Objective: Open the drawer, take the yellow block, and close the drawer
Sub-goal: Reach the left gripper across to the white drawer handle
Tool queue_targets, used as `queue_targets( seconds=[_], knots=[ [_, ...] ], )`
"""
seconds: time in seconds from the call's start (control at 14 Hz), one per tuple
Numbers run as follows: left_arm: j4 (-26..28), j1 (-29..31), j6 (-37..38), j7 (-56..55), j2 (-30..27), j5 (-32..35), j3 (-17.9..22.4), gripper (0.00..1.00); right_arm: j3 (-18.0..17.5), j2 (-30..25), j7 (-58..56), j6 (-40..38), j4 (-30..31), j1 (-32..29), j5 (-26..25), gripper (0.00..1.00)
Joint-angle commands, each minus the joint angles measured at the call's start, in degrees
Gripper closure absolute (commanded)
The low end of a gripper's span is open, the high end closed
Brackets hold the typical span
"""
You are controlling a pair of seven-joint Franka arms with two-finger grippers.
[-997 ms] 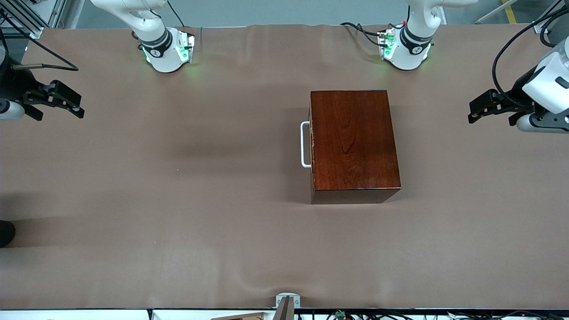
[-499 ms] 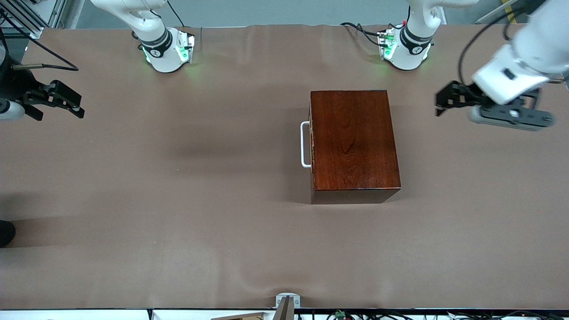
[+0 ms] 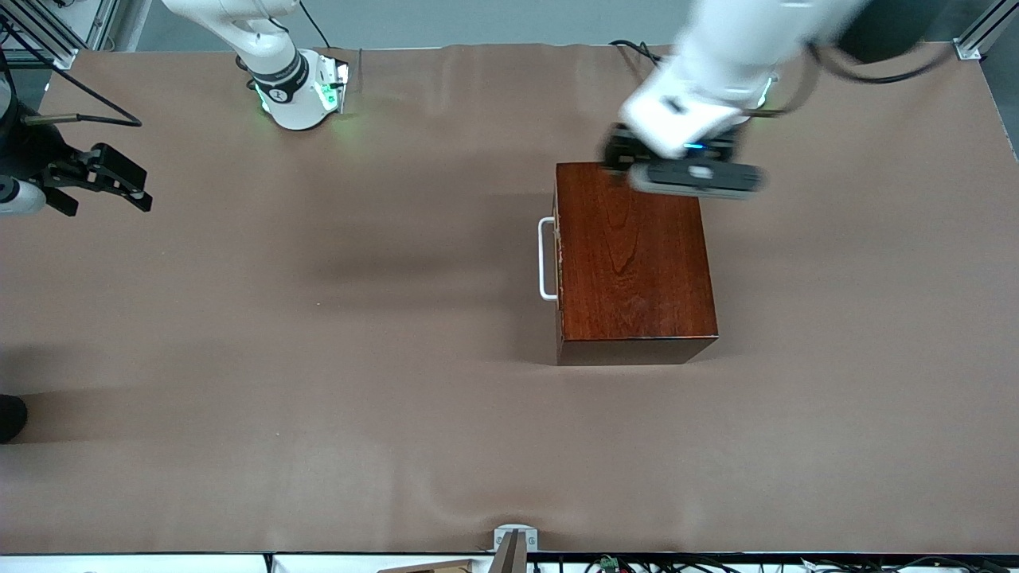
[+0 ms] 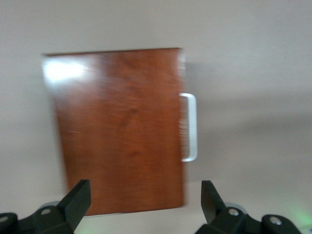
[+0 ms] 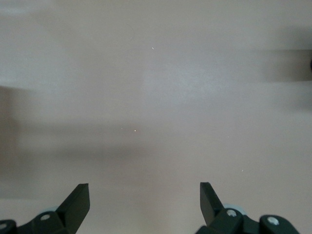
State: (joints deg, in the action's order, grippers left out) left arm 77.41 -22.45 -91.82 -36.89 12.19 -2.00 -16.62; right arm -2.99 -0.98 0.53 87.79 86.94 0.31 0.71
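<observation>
I see the drawer (image 3: 557, 259) fully closed in its box (image 3: 633, 259) mid-table, white handle (image 3: 546, 259) toward the right arm's end. My left gripper (image 4: 144, 207) hovers over the box's base-side edge, fingers wide, holding nothing. My right gripper (image 3: 99, 179) waits at its table end, fingers wide, empty.

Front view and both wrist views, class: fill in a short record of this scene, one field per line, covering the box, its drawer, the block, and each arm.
box: dark wooden box on the brown table
drawer: shut, white handle facing the right arm's end of the table
yellow block: not visible
left gripper: over the box edge nearest the robots' bases, jaws open, empty
right gripper: waiting at the right arm's end of the table, jaws open, empty
task stage: drawer not yet opened
</observation>
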Motion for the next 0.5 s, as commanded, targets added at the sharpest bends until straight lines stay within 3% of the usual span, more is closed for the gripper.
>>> queue_targets(
  seconds=[0.0,0.43],
  knots=[
    [-4.5,-7.7,-2.5,-12.0,5.5,0.8,0.6,0.0,0.1,-0.4,0.8,-0.5,-0.2,0.2,-0.1,0.0],
    [-4.7,-18.3,-4.1,-20.6,14.3,11.2,1.5,0.0,0.1,-0.4,0.8,-0.5,-0.2,0.1,-0.1,0.0]
  ],
)
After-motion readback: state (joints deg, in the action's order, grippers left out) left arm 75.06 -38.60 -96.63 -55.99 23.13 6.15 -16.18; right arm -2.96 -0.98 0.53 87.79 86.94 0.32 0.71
